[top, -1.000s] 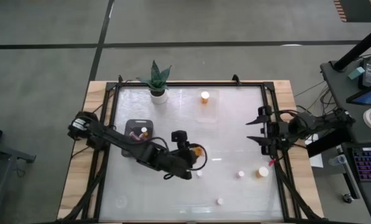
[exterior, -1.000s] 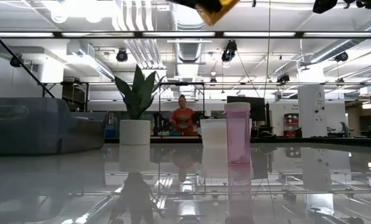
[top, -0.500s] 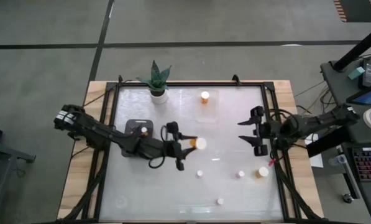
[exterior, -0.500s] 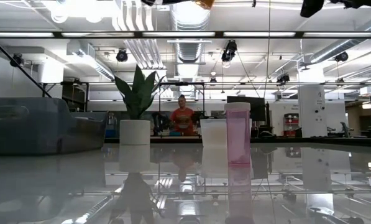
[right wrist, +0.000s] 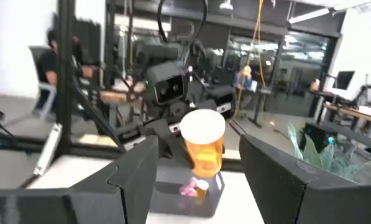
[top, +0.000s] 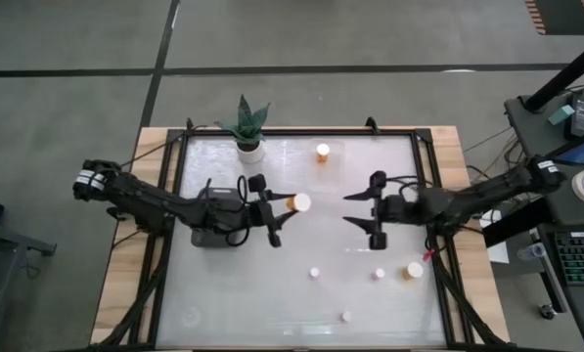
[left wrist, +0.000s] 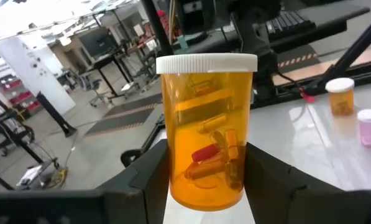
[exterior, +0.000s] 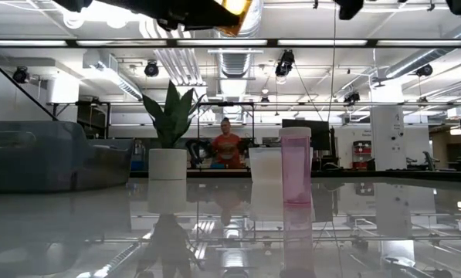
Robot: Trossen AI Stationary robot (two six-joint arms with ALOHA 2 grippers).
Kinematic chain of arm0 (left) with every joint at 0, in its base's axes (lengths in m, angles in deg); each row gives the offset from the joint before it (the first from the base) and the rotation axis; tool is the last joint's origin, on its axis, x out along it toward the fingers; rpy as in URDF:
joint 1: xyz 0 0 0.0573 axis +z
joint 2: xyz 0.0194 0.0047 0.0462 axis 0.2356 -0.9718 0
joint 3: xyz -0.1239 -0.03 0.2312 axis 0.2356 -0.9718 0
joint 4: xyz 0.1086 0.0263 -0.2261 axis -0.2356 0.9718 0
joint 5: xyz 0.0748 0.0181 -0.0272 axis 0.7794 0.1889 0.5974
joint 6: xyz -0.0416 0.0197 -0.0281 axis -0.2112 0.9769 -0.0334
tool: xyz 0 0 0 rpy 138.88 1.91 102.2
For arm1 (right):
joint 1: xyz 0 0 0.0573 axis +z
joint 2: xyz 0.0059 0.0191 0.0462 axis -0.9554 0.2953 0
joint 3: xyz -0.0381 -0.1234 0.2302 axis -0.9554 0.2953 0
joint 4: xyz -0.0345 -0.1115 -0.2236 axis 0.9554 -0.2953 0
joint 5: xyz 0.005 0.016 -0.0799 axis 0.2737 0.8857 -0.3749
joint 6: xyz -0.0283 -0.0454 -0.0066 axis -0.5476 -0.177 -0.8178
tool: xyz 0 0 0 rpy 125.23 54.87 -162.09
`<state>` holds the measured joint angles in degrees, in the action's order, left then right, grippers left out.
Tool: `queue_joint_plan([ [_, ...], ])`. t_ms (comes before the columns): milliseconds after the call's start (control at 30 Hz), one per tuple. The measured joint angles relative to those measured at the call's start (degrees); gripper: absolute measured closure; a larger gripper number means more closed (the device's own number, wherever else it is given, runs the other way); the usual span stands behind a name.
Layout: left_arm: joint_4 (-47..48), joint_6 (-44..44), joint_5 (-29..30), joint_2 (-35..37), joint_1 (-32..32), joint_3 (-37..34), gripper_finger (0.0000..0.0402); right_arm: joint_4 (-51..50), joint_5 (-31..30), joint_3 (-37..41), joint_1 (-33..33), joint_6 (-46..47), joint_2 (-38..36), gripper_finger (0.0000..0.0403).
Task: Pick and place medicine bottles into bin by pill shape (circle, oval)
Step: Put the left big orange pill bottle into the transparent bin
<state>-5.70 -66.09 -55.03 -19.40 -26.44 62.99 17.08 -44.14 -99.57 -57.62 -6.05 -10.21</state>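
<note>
Over the left half of the glass-topped table (top: 301, 303), the left gripper (top: 269, 208) is clamping a wide orange medicine bottle with a white round cap (top: 296, 203) between its fingers, holding it in the air just beside the small dark grey rectangular bin (top: 202, 236). The left wrist view is showing oblong capsules inside the bottle. Facing it from the right, the right gripper (top: 372, 207) is hovering with its jaws spread wide and nothing between them. Other white-capped bottles (top: 414, 270) are standing on the table nearer the front edge.
</note>
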Motion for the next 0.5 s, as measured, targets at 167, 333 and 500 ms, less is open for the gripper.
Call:
queue_joint_plan([
  [167,-0.31,0.44,-0.75,1.89,0.00,-1.42,0.0249,-2.04,-2.88,-5.31,-0.04,-1.13,5.25,0.0183],
  [333,1.22,0.43,-1.38,4.00,-0.05,-2.85,0.0249,-8.50,-5.64,-10.83,-0.04,-0.13,10.39,0.0183],
  [500,2.27,0.52,-1.48,6.62,-0.05,-5.85,0.0249,-14.96,-6.75,-17.93,-0.26,2.56,14.21,0.0182],
])
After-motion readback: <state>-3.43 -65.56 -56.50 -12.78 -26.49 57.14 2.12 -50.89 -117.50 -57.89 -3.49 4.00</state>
